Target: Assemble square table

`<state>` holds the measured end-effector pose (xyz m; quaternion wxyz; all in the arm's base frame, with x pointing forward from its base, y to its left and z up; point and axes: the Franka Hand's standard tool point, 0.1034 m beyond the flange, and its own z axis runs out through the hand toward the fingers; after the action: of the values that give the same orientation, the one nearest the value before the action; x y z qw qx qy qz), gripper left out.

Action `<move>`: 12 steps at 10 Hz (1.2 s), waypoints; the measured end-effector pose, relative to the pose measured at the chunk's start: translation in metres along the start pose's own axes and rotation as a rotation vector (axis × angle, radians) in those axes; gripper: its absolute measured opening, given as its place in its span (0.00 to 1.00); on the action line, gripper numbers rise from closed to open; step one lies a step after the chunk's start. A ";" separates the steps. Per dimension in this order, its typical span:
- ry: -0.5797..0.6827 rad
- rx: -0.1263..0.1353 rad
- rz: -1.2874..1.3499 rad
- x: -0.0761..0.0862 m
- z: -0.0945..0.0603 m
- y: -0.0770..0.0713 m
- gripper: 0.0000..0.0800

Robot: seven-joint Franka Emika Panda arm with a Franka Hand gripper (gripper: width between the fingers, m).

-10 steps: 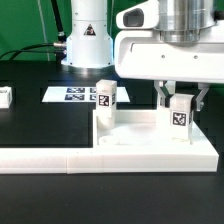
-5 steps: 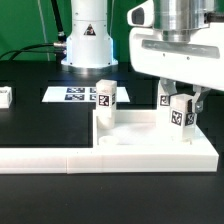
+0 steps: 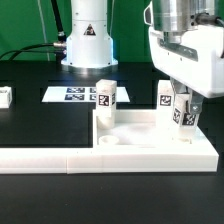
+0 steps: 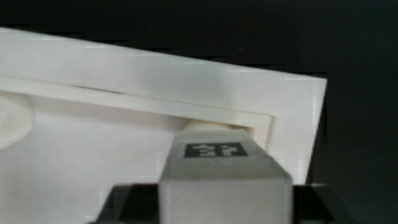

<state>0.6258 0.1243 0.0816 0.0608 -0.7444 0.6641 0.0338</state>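
Nearest, along the table's front: long white L-shaped rail (image 3: 40, 158), flat on the black surface. Right behind it: square tabletop (image 3: 145, 132), rim up. Above its end toward the exterior view's right: gripper (image 3: 180, 108), clenched on a tagged white leg (image 3: 171, 98). Slightly tilted, lower end down at the tabletop; impossible to tell whether touching. In the wrist view: same leg between two dark fingers (image 4: 128, 205), close to a tabletop corner. At the tabletop's two far corners: second and third legs, upright. Farther back: marker board (image 3: 68, 94), flat. At the exterior view's left edge: fourth leg (image 3: 5, 97), well apart.
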 end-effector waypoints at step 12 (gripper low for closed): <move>-0.001 -0.010 -0.950 0.004 -0.003 -0.002 0.81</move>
<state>0.6281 0.1203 0.0842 0.0661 -0.9660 0.2498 0.0060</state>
